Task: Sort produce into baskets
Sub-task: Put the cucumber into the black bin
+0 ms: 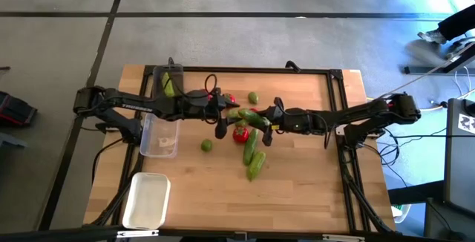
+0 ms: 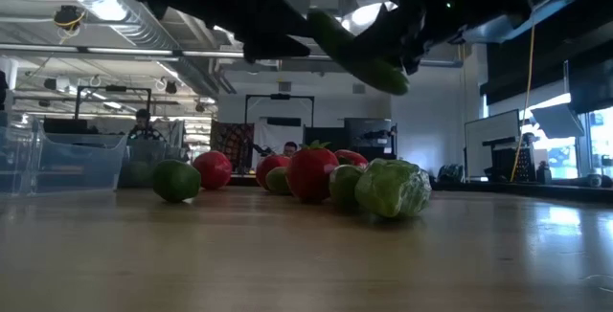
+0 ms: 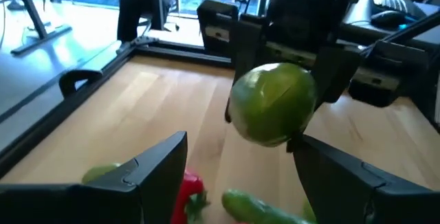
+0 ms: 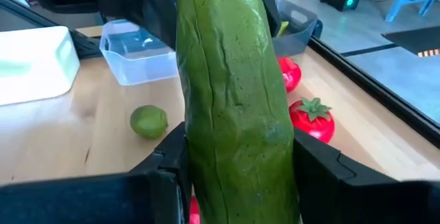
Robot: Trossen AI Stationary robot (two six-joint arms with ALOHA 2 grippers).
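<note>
We see a tabletop (image 1: 297, 190) of pale wood with fine grain and a soft sheen, framed by dark matt metal rails (image 1: 335, 116). The clear basket (image 4: 137, 52), upper left in the right wrist view, is glossy see-through plastic; the white basket (image 1: 146, 201), lower left in the high view, looks smooth, opaque plastic. The cucumber (image 4: 234, 100) filling the right wrist view has a dull, faintly wrinkled green skin. The red tomatoes (image 4: 313, 119) shine like moulded plastic. The arms' shells look matt black.

Lab: monitors (image 2: 493, 144), ceiling ducts (image 2: 124, 20).
</note>
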